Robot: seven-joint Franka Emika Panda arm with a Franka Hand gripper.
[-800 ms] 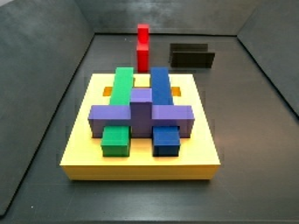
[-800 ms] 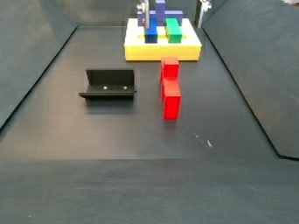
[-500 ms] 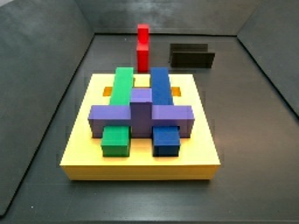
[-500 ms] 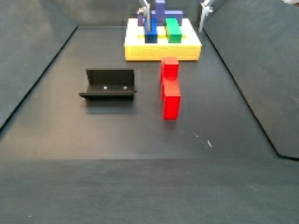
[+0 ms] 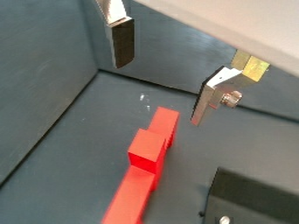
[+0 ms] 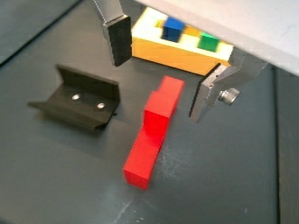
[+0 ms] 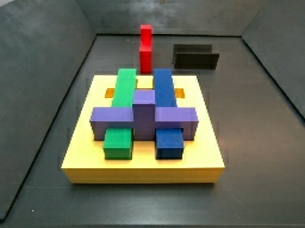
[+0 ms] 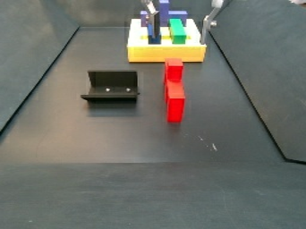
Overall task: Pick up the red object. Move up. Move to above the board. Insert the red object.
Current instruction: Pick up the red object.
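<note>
Red object (image 6: 152, 131) lies on the floor beside the fixture (image 6: 76, 98); the gripper (image 6: 163, 70) hangs above it, wide open, empty.

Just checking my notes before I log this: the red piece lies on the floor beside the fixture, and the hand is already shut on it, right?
Not quite. The hand is open and holds nothing; a wrist view shows its fingers apart above the red piece, which lies untouched on the floor. The rest stands: it lies on the floor beside the fixture.
</note>
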